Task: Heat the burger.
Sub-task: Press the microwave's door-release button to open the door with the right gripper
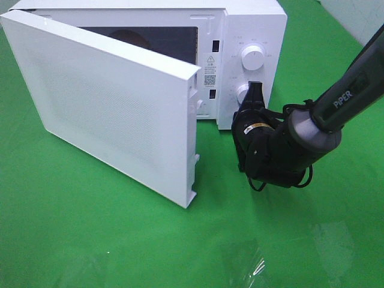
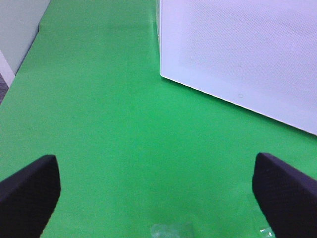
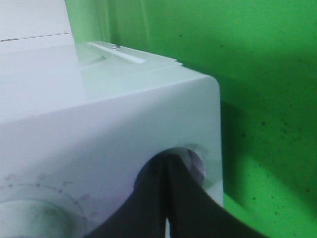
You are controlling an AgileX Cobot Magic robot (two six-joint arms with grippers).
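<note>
Exterior view, left to right.

- Left gripper (image 2: 158,194): outside the overhead frame. Its wrist view shows the fingers spread wide and empty over the green cloth (image 2: 114,124), with the door face at upper right.
- Microwave door (image 1: 108,102): swung open, filling the left half of the frame.
- Cavity (image 1: 162,39): a dark strip above the door's top edge. There is a round shape inside, the top of the burger.
- Burger: only its top shows, dim and brown in the cavity, so its finer looks and long axis cannot be told. It lies left of the right gripper, behind the door.
- Upper knob (image 1: 250,58): free.
- Lower knob (image 1: 242,95): the right gripper (image 1: 256,90) has its tips at it, fingers pinched together.

Judgement: the door needs closing, and the left arm is nearer.
</note>
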